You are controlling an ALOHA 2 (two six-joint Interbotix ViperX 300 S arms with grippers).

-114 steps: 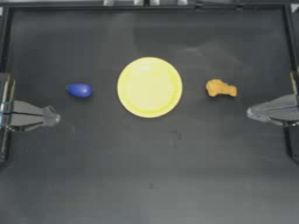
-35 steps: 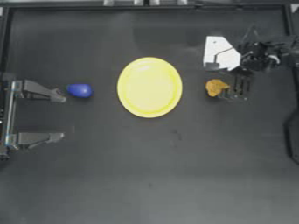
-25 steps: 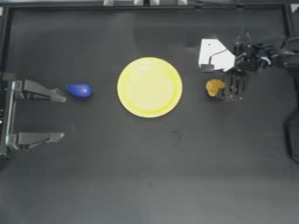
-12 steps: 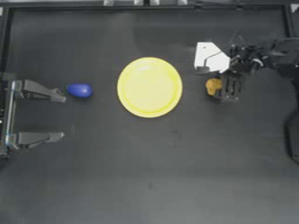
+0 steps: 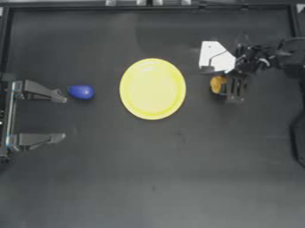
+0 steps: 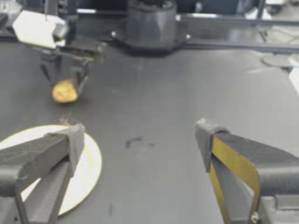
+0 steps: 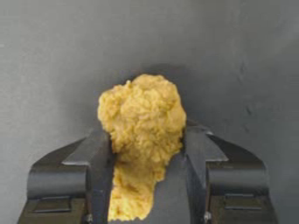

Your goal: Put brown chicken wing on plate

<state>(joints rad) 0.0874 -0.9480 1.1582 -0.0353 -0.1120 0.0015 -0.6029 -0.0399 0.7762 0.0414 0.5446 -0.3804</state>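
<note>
Two jaws of my right gripper (image 7: 146,153) stand on either side of the brown chicken wing (image 7: 142,135), pressing its flanks; I read this as a pinch at mid-body. The wing is held just above the bench toward its right edge, near the plate (image 5: 152,88) but apart from it. It looks light, rigid and lumpy, so grip across the narrow waist should resist slipping. My left gripper (image 5: 52,116) waits at the left edge, jaws spread, beside a blue object (image 5: 80,91).

Robot lab bench, dark framed table (image 5: 149,187), mounted arms, toy food
</note>
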